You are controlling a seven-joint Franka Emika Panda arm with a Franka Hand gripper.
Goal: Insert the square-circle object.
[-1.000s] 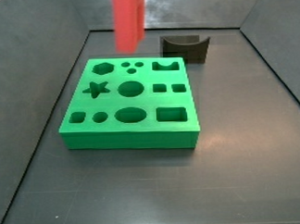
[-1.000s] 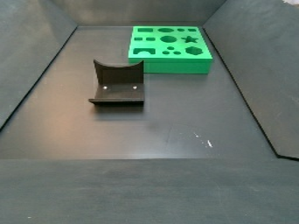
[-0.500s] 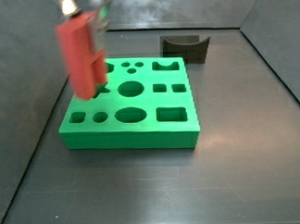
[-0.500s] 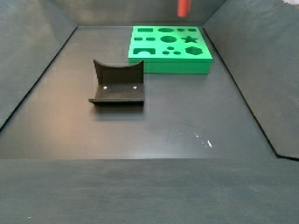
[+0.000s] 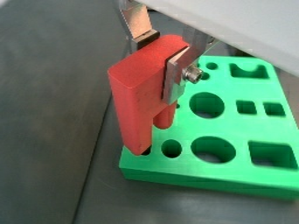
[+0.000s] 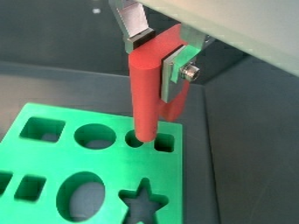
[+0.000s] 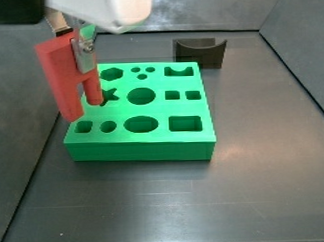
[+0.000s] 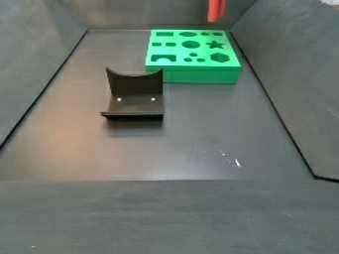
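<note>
Dark floor (image 8: 199, 139) carries green board (image 8: 195, 70), fixture (image 8: 133, 96).

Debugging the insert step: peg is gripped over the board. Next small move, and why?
Probably a small downward ease. The gripper holds the square-circle object upright, and in a wrist view its round end seems to hover above the green board; it has not entered a hole yet.

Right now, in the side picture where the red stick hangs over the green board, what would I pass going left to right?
The red square-circle object held in the gripper, then the green board, then the dark grey block at the back.
</note>
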